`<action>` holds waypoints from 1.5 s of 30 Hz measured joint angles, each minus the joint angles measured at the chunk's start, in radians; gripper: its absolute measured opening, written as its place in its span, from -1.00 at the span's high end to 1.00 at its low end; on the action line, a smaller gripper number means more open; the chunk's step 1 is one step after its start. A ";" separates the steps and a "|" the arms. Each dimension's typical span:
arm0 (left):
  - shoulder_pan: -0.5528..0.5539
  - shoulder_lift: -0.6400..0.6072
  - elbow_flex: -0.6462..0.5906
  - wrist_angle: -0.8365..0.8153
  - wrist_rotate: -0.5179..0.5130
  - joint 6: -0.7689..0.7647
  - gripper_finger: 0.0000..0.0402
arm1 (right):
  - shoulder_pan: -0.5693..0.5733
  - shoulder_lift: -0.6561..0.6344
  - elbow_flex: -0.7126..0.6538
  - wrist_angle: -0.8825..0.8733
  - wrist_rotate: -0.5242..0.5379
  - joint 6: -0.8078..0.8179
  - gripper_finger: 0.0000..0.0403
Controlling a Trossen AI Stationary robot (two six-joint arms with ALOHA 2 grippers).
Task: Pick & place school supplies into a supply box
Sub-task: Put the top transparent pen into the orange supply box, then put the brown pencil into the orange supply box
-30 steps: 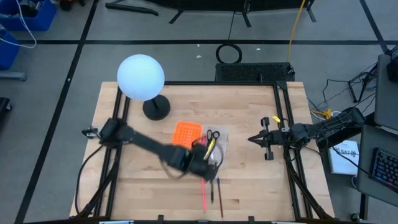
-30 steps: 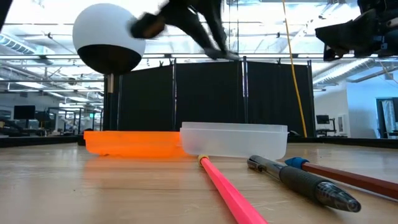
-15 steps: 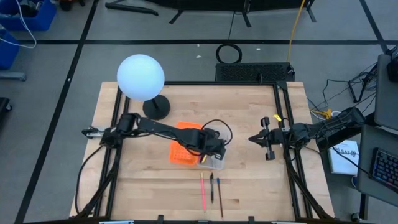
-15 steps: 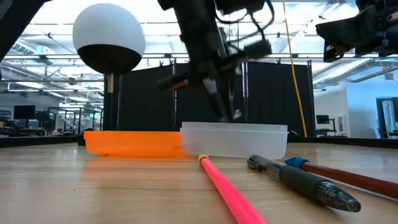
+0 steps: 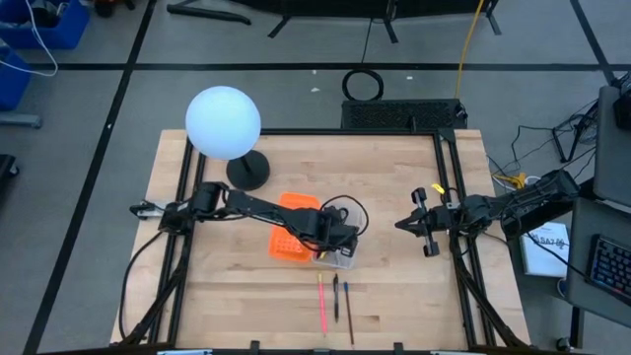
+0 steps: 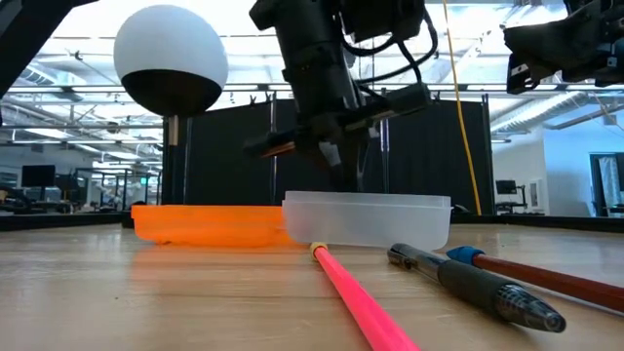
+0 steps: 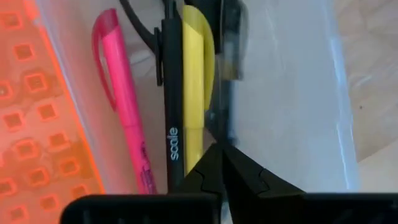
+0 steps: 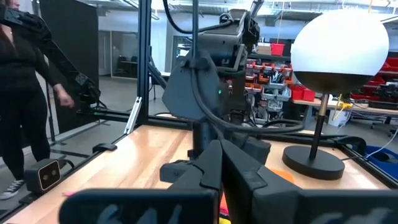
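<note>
The small rectangular plastic supply box (image 5: 314, 237) is lying open in the middle of the wooden table (image 5: 394, 197), its bright orange half with a grid of holes (image 7: 37, 118) beside its clear translucent tray (image 7: 292, 93). Inside the tray a pink pen (image 7: 124, 106), a black pen with white lettering (image 7: 173, 106) and a yellow marker (image 7: 196, 81) are lying side by side, the last two touching. The left gripper (image 7: 221, 163) is hanging just over the tray, its two dark fingers closed at the tips and holding a dark pen. In front of the box, a thin pink pencil (image 6: 361, 292), a black pen with a rubber grip (image 6: 478, 285) and a red-brown pencil with a blue end (image 6: 546, 275) are resting on the table. Behind the box, a white globe lamp on a black base (image 5: 225, 122) is standing. The right gripper (image 5: 404, 222) is waiting above the table's right side, well apart from the box, fingers closed and empty.
</note>
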 joint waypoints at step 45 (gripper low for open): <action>-0.240 -1.046 -0.554 0.125 -0.387 1.179 0.98 | 0.000 0.002 0.000 -0.099 -0.103 -0.115 1.00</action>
